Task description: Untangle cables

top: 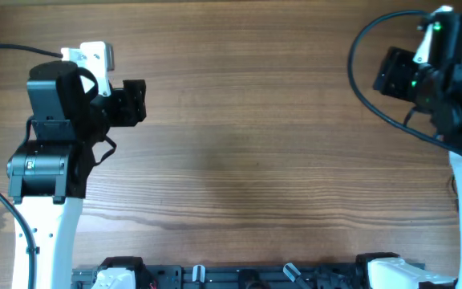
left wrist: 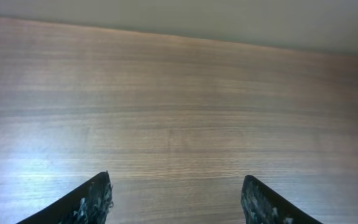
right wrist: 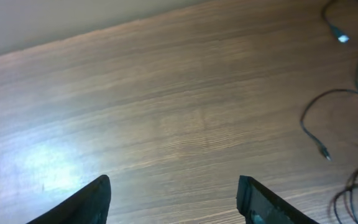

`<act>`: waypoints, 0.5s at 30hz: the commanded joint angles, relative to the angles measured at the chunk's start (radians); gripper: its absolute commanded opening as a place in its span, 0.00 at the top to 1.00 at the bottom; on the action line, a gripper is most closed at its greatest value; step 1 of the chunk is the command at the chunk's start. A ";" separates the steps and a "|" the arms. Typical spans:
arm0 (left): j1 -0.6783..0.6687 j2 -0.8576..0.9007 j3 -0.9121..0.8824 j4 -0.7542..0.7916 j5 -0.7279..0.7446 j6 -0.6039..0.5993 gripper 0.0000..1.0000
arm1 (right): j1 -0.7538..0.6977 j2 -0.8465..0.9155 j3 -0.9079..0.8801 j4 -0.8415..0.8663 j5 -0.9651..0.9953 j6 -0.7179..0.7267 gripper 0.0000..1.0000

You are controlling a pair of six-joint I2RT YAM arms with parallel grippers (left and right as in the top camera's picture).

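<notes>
Several thin black cables (right wrist: 304, 120) with small plugs (right wrist: 342, 38) lie loose on the wooden table at the right edge of the right wrist view; they overlap one another there. They do not show in the overhead view. My right gripper (right wrist: 173, 182) is open and empty, away to the left of the cables; it sits at the far right in the overhead view (top: 393, 72). My left gripper (left wrist: 176, 182) is open and empty over bare wood, at the far left in the overhead view (top: 135, 103).
The wooden table (top: 247, 144) spans the overhead view. A thick black robot cable (top: 359, 80) loops by the right arm. A black rail (top: 239, 277) runs along the front edge between the arm bases.
</notes>
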 commanded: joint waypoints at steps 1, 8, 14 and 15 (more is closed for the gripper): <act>0.003 -0.018 0.006 -0.001 -0.035 -0.045 0.33 | 0.033 0.049 0.012 0.003 -0.031 -0.046 0.32; -0.127 -0.014 0.005 0.015 -0.288 -0.063 0.34 | 0.076 0.138 0.012 0.003 -0.047 -0.060 0.32; -0.193 0.043 0.005 0.151 -0.313 -0.060 0.32 | 0.111 0.188 0.012 0.045 -0.070 -0.109 0.29; -0.197 0.061 0.005 0.172 -0.307 -0.048 0.32 | 0.116 0.194 0.012 0.063 -0.070 -0.110 0.28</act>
